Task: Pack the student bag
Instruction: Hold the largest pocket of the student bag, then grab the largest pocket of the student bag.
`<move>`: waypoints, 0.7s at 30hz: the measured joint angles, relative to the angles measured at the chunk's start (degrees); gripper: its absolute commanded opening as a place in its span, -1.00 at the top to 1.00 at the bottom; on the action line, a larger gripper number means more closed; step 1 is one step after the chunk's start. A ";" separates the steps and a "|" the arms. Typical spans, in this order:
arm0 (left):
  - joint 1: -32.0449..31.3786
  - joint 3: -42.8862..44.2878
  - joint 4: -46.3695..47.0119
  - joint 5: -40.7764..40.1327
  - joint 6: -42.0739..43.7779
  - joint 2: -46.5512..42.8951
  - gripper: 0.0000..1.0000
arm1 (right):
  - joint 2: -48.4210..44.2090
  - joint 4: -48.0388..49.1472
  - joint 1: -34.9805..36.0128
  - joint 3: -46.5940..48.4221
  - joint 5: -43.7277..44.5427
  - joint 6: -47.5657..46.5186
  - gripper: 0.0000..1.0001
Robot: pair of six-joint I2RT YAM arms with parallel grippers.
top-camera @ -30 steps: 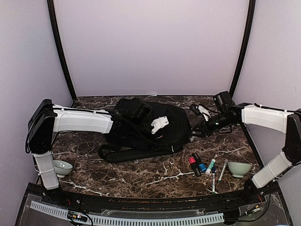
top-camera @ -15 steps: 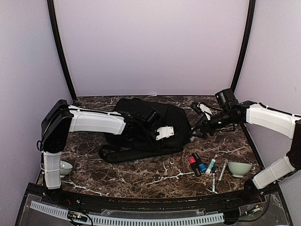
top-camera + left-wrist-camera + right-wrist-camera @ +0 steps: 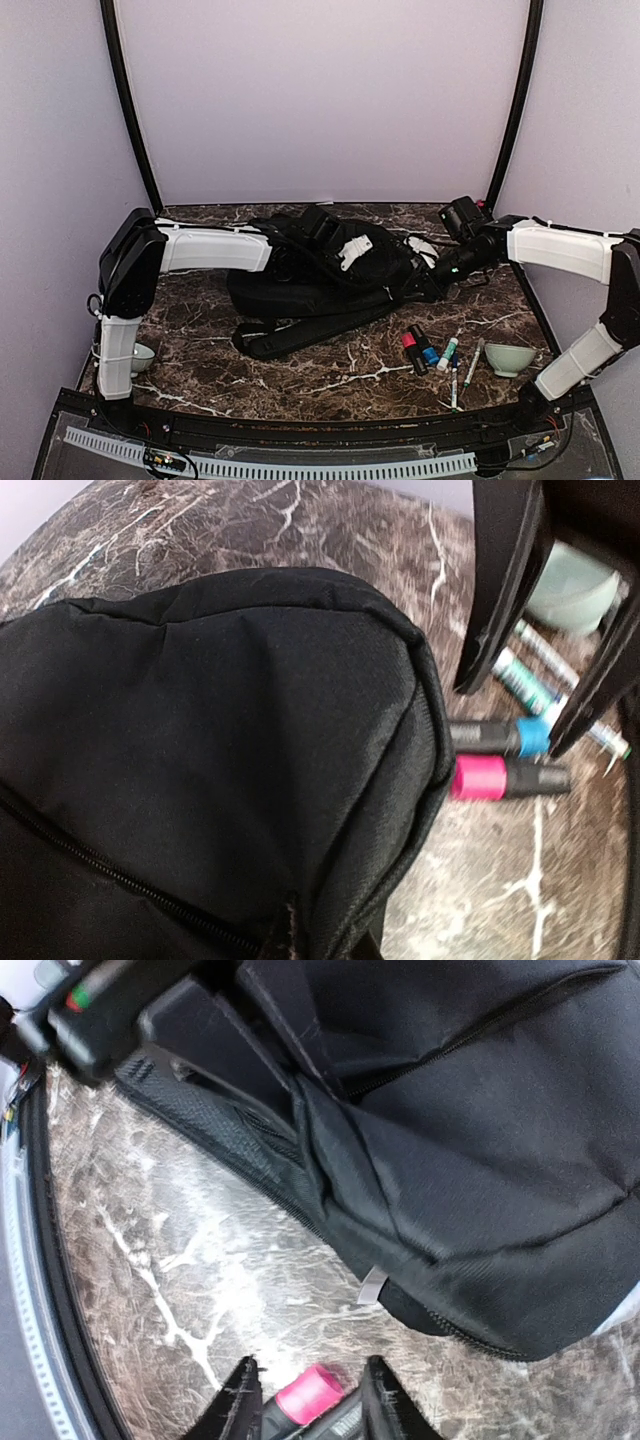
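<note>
Your left gripper point(image 3: 340, 245) is clamped shut on the top fabric of the bag point(image 3: 300, 295), which lies directly beneath it. Your right gripper point(image 3: 312, 1380) has its jaws parted and holds nothing, with the bag just beside its tips.

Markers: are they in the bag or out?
Out. The markers lie on the table beside the bag, in plain view.
</note>
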 measured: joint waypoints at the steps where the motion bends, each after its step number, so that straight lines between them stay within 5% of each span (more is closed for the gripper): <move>1: 0.59 0.02 1.22 1.86 -2.71 0.31 1.00 | 0.00 0.22 0.13 0.00 0.87 0.52 0.20; 14: 2.38 0.04 10.51 9.66 -19.50 2.69 1.00 | 4.50 7.13 1.22 0.90 7.30 6.69 0.04; 21: 2.43 0.04 11.54 9.97 -22.23 3.08 1.00 | 7.37 10.97 3.08 1.79 13.92 9.97 0.37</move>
